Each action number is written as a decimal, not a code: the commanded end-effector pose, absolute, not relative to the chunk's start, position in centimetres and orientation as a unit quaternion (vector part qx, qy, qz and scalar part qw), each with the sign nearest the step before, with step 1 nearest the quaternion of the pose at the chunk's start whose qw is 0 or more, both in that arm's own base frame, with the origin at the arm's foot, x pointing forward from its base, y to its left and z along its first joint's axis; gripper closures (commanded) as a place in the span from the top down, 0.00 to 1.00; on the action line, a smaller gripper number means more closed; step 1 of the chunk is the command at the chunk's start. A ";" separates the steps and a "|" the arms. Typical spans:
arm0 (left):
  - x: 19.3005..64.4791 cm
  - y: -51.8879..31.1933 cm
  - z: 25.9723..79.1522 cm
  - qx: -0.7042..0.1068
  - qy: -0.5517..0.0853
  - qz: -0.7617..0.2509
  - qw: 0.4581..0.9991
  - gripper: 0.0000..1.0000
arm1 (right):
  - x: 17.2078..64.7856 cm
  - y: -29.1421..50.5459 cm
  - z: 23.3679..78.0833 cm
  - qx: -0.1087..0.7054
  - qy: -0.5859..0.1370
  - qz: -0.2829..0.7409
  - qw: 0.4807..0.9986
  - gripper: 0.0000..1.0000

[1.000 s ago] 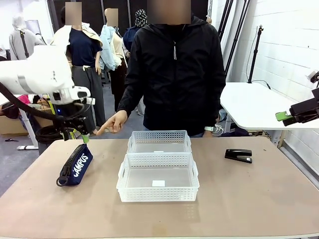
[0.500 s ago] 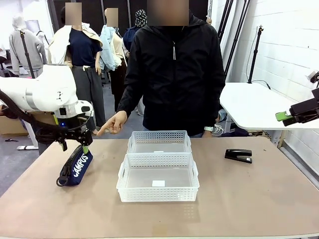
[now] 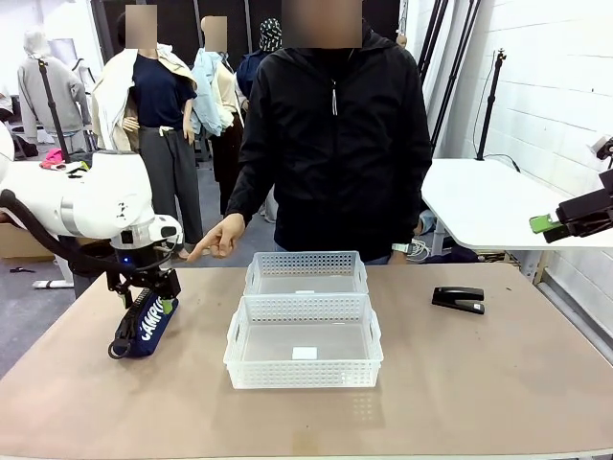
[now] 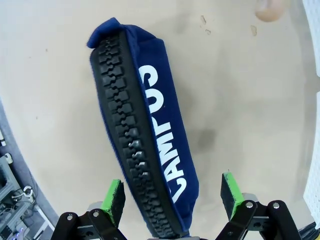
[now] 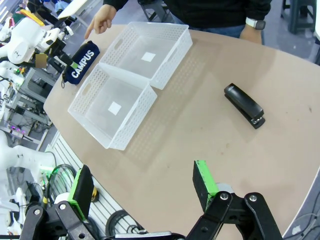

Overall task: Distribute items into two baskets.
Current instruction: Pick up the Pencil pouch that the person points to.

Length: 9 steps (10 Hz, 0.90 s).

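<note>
Tan counter (image 3: 479, 383), two white baskets (image 3: 304, 367), left end effector (image 4: 172, 197) spread wide astride CAMPUS pouch (image 4: 150, 115), right end effector (image 5: 142, 185) also spread, black stapler (image 3: 458, 299) apart.

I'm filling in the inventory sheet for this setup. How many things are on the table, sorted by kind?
White baskets: 2
Navy pouch: 1
Black stapler: 1
Total: 4

The tan table (image 3: 479, 383) bears a navy CAMPUS pouch (image 3: 146, 326) at left, a near mesh basket (image 3: 303, 371) touching a far mesh basket (image 3: 306, 261) at the middle, and a black stapler (image 3: 459, 298) at right.
</note>
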<state>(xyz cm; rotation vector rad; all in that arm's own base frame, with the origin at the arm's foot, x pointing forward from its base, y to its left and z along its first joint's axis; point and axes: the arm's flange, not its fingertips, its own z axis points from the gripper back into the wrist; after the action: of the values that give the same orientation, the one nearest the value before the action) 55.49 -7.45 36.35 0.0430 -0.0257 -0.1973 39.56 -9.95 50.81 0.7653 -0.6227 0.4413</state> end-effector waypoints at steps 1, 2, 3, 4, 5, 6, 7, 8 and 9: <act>55.8 -6.9 35.2 0.007 -0.021 -0.103 0.994 1.00 | 39.6 -9.9 50.8 0.365 -0.296 0.211 0.857 1.00; 55.8 -6.7 34.8 0.015 -0.025 -0.100 0.995 1.00 | 39.6 -9.9 50.8 0.365 -0.296 0.211 0.857 1.00; 55.7 -6.6 34.3 0.018 -0.029 -0.101 0.994 1.00 | 39.6 -9.9 50.8 0.365 -0.296 0.211 0.857 1.00; 55.8 -6.4 33.8 0.022 -0.027 -0.099 0.995 1.00 | 39.6 -9.9 50.8 0.365 -0.296 0.211 0.857 1.00; 56.0 -6.3 33.6 0.022 -0.028 -0.097 0.995 1.00 | 39.6 -9.9 50.8 0.365 -0.296 0.211 0.857 1.00; 56.0 -6.0 33.4 0.026 -0.028 -0.096 0.995 0.84 | 39.6 -9.9 50.8 0.365 -0.296 0.211 0.857 1.00; 56.0 -5.8 33.5 0.023 -0.021 -0.097 0.995 0.64 | 39.6 -9.9 50.8 0.365 -0.296 0.211 0.857 1.00; 56.0 -5.7 33.6 0.021 -0.021 -0.097 0.995 0.44 | 39.6 -9.9 50.8 0.365 -0.296 0.211 0.857 1.00; 56.1 -5.7 33.7 0.019 -0.020 -0.098 0.995 0.24 | 39.6 -9.9 50.8 0.365 -0.296 0.211 0.857 1.00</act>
<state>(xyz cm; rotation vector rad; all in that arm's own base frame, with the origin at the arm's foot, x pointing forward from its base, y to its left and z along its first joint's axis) 56.06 -6.17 33.61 0.0396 -0.0362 -0.1774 39.56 -9.95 50.81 0.7653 -0.6227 0.4412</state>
